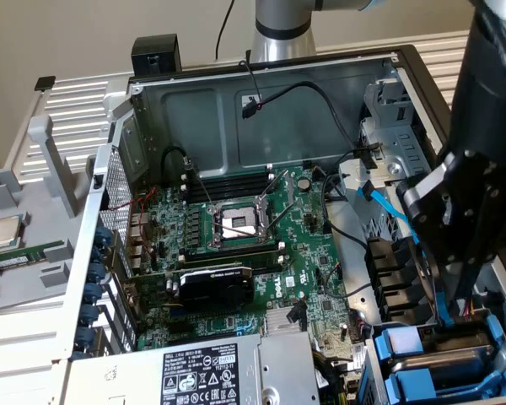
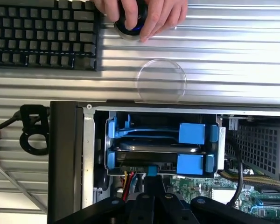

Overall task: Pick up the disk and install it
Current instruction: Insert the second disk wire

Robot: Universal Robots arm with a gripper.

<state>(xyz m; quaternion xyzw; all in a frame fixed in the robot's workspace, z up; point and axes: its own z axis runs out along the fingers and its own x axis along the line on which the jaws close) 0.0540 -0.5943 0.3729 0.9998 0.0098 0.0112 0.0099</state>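
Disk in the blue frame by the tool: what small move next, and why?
Probably a gentle push deeper into the bay: the shut tool sits at the edge of the disk, which already lies in its slot beside the other blue-framed drive.

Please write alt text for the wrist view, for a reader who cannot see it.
Seen from above, the shut gripper sits at the edge of an open computer case's drive bay, where two blue-framed drives are stacked. Beyond the case, on a ribbed metal table, a person's hand rests on a round knob beside a black keyboard.
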